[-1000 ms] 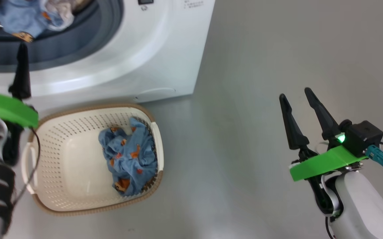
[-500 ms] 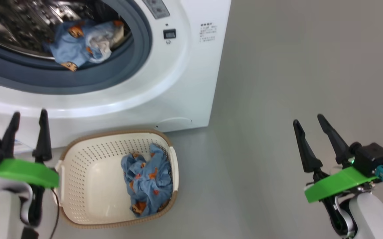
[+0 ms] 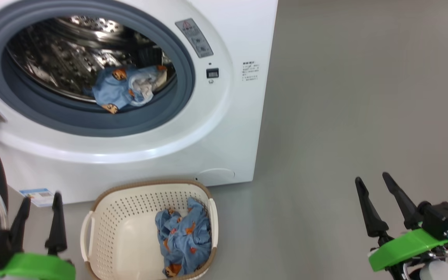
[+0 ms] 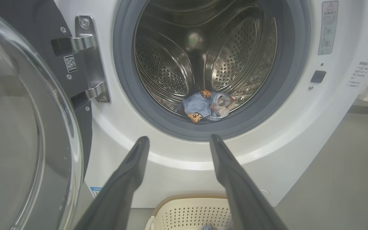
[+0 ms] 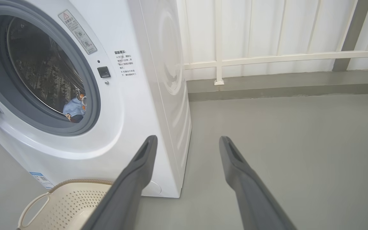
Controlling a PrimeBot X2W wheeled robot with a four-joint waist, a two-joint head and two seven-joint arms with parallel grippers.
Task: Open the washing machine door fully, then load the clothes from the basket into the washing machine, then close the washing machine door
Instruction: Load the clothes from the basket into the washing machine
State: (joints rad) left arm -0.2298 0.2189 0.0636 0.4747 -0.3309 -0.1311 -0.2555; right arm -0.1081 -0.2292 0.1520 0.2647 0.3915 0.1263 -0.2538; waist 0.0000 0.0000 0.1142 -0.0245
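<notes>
A: At the foot of the washing machine (image 3: 224, 128), head view: the basket (image 3: 103, 233) sits just beside the front panel, with one bundle of clothes (image 3: 183, 241) in its right half. Another blue piece lies in the drum (image 3: 72, 50), at the front lip.
B: Grippers?
A: Left gripper (image 3: 41, 200) is low left beside the basket, fingers spread, nothing in them. Right gripper (image 3: 372, 179) is low right over bare floor (image 3: 344, 116), well apart from everything, also spread and empty.
B: Left wrist view?
A: Washing machine door (image 4: 27, 127) is swung out on the left, hinge (image 4: 89, 57) exposed. The garment inside rests near the grey gasket (image 4: 123, 80). Basket rim shows at the bottom, between the fingers.
B: Right wrist view?
A: Machine's side panel, white railing (image 5: 282, 59) behind, garment in the drum, basket corner bottom left.
B: Progress?
A: Door-opening looks done. Loading is roughly half: one piece in, one left in the basket. Closing the door not yet done.
</notes>
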